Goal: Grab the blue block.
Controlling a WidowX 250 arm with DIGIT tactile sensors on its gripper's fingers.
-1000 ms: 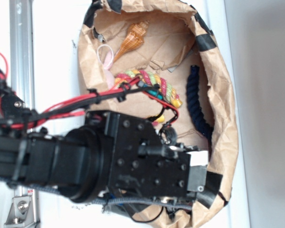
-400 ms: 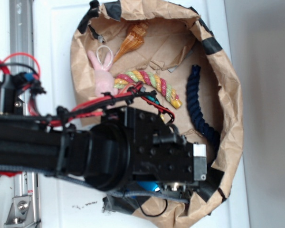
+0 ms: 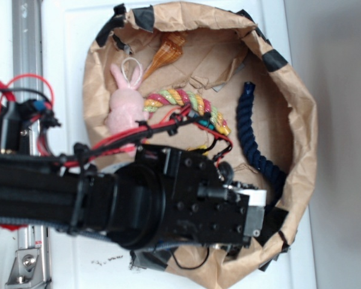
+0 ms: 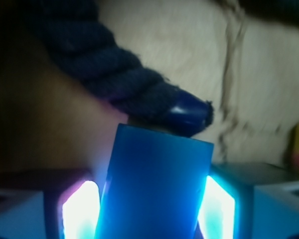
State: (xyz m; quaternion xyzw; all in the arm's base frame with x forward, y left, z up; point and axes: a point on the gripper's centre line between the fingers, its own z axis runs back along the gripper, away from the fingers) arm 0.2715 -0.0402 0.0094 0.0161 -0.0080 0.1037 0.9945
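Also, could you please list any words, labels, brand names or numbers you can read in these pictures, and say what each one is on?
No readable text in either view.
Blue block: plain faces, no print.
Navy rope, striped rope, pink bunny, shell: no labels.
Paper bag and its black tape: no writing.
Gripper and arm housing: no legible marking.
Small dark specks on the white table: too small to tell whether they are writing.

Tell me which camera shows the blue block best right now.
The wrist view: the blue block fills the frame between the gripper fingers, just below the navy rope end. In the exterior view the arm hides the block entirely.
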